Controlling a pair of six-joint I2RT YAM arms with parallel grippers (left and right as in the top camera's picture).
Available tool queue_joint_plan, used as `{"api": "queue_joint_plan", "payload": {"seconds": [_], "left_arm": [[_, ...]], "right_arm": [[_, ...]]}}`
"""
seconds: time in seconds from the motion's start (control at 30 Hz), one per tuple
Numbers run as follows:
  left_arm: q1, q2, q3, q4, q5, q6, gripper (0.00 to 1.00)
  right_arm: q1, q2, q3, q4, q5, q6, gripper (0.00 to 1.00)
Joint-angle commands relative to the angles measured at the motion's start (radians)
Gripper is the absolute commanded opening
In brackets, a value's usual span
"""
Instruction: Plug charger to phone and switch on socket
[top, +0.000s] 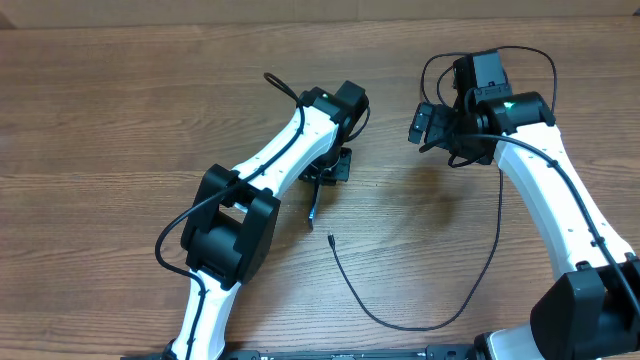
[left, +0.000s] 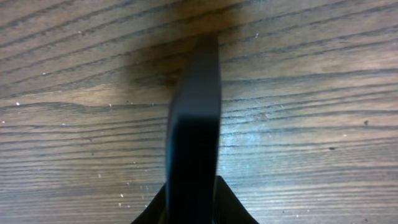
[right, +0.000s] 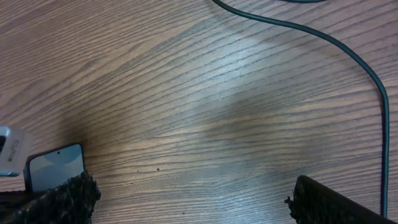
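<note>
— Near the middle of the tabletop (top: 120, 110), what have the left fingers (left: 235, 210) got?
— They're clamped on the phone (left: 194, 124), held up on its edge.
— And the right fingers (right: 62, 199)?
— Spread wide, gripping nothing, nearby. The charger (top: 400, 322) lies loose on the wood, its tip near the phone, not touching.

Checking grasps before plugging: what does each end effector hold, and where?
Left end effector pinches the phone at its far end, across its faces; right end effector holds nothing.
</note>
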Motion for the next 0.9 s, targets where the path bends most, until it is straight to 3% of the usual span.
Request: {"api": "queue_joint_plan", "payload": {"seconds": [0.0,0.47,0.53,0.7,0.87], "left_arm": [[-0.007,-0.021,-0.035,0.019,-0.016,-0.021,0.17],[-0.005,-0.022,-0.059,0.047,-0.023,-0.019,0.12],[-0.005,-0.022,-0.056,0.047,-0.023,-0.019,0.07],[-0.005,-0.022,-0.039,0.038,-0.019,0.066,0.04],[0.006,-0.043,0.004,0.009,0.008,0.071,0.04]], "right_arm": [[0.002,0.006,-0.005,0.006,0.01,0.003,1.0],[0.002,0.006,-0.005,0.008,0.01,0.003,1.0],[0.002,0.006,-0.005,0.008,0.01,0.003,1.0],[0.002,0.006,-0.005,0.009,0.01,0.003,1.0],[0.002,0.006,-0.005,0.009,0.01,0.003,1.0]]}}
